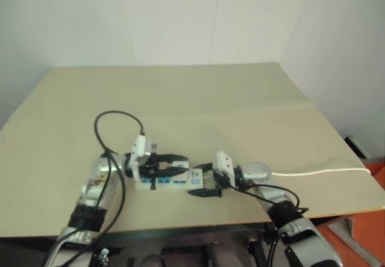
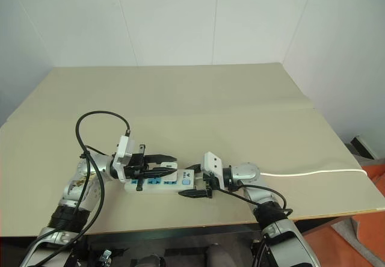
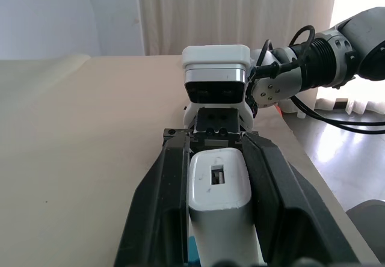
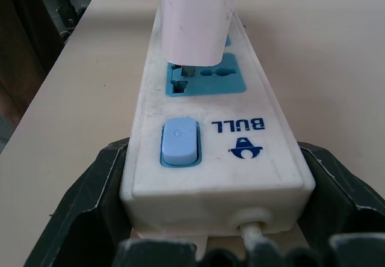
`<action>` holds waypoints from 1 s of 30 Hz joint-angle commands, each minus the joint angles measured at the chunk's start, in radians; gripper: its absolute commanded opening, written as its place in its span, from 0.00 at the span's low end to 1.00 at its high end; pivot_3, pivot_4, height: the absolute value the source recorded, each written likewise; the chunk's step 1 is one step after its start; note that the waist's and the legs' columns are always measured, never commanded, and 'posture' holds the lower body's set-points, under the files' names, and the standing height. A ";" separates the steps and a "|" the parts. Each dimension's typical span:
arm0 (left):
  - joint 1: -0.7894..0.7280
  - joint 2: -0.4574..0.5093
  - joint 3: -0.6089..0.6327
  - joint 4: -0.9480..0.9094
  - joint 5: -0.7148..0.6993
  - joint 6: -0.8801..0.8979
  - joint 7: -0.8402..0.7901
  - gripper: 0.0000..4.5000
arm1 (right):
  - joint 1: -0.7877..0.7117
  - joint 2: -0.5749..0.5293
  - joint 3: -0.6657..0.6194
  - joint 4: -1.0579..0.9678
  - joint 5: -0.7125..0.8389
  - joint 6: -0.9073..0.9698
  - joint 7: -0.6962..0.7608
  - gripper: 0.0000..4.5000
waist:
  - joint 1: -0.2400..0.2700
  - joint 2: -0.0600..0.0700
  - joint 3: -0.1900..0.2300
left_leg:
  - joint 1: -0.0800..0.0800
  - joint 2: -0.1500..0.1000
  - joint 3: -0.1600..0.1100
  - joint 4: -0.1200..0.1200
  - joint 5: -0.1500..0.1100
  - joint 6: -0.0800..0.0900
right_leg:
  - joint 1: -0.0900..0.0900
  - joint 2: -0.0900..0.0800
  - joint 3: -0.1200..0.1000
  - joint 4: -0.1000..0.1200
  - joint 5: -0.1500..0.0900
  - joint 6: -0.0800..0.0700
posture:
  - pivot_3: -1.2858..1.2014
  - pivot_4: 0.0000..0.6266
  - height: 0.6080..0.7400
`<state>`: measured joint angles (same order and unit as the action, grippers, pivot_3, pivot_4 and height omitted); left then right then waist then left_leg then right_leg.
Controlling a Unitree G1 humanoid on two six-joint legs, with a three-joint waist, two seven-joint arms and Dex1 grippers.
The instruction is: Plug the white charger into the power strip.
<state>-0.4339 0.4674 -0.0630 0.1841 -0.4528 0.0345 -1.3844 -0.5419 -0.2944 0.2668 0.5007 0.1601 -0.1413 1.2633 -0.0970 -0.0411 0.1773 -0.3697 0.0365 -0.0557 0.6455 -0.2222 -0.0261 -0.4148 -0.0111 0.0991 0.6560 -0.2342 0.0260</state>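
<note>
I see the white charger (image 4: 198, 20) clamped in my left claw (image 3: 219, 219), sitting on the blue socket nearest the switch (image 4: 179, 142), prongs at the slots. The power strip (image 4: 216, 153) lies flat near the counter's (image 1: 180, 92) front edge, its switch end clamped between my right claw's (image 4: 210, 231) fingers, thin white cord (image 1: 319, 171) running right.
</note>
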 commanded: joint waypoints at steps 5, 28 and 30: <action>0.007 0.007 -0.020 0.016 0.018 -0.019 -0.032 0.24 | 0.021 -0.009 0.017 0.002 -0.027 0.017 -0.009 0.76 | 0.000 0.000 0.000 | 0.000 0.000 0.000 0.000 0.000 0.000 | 0.000 0.000 0.000 0.000 0.000 0.000 | 0.52 0.24 1.00; -0.005 -0.025 -0.053 0.051 0.040 -0.043 -0.058 0.24 | 0.043 -0.017 0.015 -0.044 -0.025 0.043 -0.033 0.76 | 0.003 0.000 0.000 | -0.001 0.000 0.000 -0.001 0.000 0.000 | 0.000 0.000 0.000 -0.002 0.000 0.000 | 0.52 0.24 1.00; -0.006 -0.026 -0.056 0.061 0.048 -0.052 -0.059 0.24 | 0.044 -0.018 0.015 -0.046 -0.025 0.044 -0.033 0.76 | 0.003 0.000 0.000 | -0.001 0.000 0.000 -0.001 0.000 0.000 | 0.000 0.000 0.000 -0.002 0.000 0.000 | 0.52 0.24 1.00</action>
<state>-0.4400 0.4443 -0.0911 0.2319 -0.4286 -0.0113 -1.4270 -0.5155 -0.3056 0.2663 0.4529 0.1604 -0.1189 1.2435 -0.0937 -0.0407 0.1770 -0.3705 0.0364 -0.0558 0.6445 -0.2222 -0.0261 -0.4152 -0.0112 0.0989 0.6544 -0.2346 0.0264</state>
